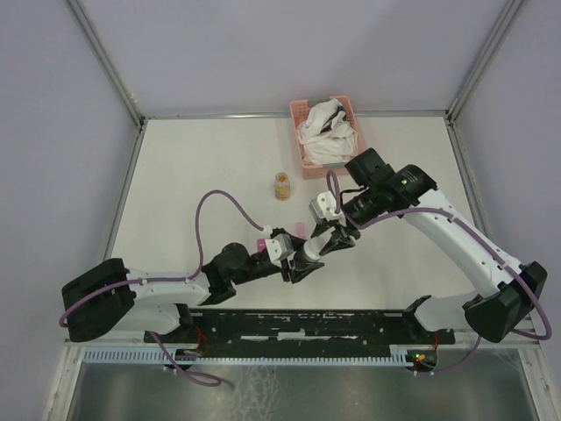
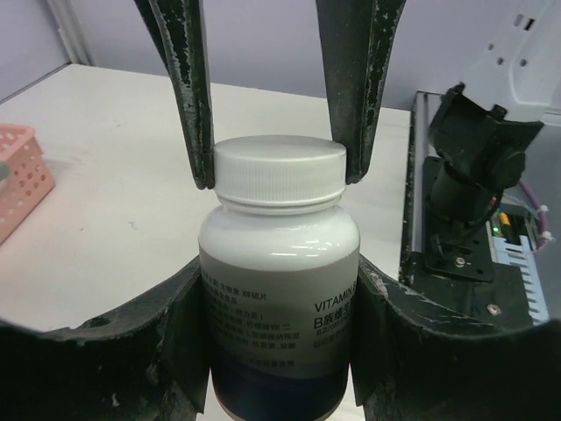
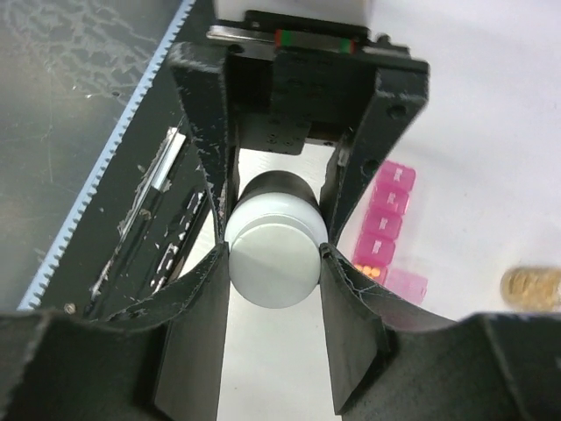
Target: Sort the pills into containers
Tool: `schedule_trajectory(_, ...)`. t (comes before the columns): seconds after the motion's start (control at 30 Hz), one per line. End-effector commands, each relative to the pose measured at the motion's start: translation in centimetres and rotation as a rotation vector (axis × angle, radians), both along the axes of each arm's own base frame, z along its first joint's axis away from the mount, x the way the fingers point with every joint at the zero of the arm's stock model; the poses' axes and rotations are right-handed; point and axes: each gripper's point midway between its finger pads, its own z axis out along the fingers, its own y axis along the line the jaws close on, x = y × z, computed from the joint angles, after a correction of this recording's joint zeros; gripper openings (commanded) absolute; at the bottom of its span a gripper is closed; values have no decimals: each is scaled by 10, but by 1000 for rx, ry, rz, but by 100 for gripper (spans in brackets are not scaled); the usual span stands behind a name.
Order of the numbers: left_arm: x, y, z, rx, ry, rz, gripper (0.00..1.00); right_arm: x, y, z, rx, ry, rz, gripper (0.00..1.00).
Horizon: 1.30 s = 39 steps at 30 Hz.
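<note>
Within left claw (image 2: 280, 267), white bottle (image 2: 279, 219)

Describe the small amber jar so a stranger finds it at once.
Find the pink lattice plastic basket of white cloths at the table's far edge. Just left of its near corner stands the small amber jar. Unlike the white plastic bottle gripped mid-table, it stands alone, untouched.

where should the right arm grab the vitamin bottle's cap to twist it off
I'd grip the white cap by its ribbed side wall, coming end-on along the axis of the vitamin bottle, a finger on each opposite side. The left gripper clamps the bottle's body, so only the cap stands free, and its round rim suits a twisting pinch.
</note>
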Motion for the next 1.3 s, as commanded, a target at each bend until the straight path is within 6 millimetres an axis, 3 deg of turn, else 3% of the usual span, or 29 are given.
schedule_trajectory(0.0,37,10,56,-174,-46,208,3,24,9,-3,-63,131,-283,32)
schedule_trajectory(0.1,70,23,54,-167,-48,406,3,44,15,-13,-113,271,-523,31)
schedule_trajectory(0.23,99,38,60,-190,-76,596,3,68,18,-32,-179,480,-851,29)
schedule_trajectory(0.37,115,32,60,-173,-95,665,3,82,26,-50,-255,720,-1100,24)
schedule_trajectory(0.47,120,23,53,-145,-99,668,3,77,38,-53,-313,886,-1130,31)
schedule_trajectory(0.5,120,21,48,-134,-96,664,3,77,43,-50,-306,913,-1111,37)
schedule_trajectory(0.6,117,19,35,-110,-80,641,3,84,47,-35,-241,856,-1074,67)
schedule_trajectory(0.7,110,19,22,-80,-59,599,3,100,41,-9,-90,736,-1035,85)
schedule_trajectory(0.83,95,20,8,-50,-23,528,3,118,21,32,115,547,-973,94)
schedule_trajectory(0.9,86,20,4,-39,-3,482,3,120,11,39,137,486,-929,95)
schedule_trajectory(1.03,63,13,2,-13,26,350,3,98,1,53,169,440,-683,96)
schedule_trajectory(1.13,39,6,8,-24,43,212,3,57,-7,54,179,307,-375,96)
schedule_trajectory(1.17,29,4,12,-36,47,159,3,32,-16,45,149,296,-286,97)
schedule_trajectory(1.27,3,1,28,-72,47,7,3,4,-28,36,208,61,-62,100)
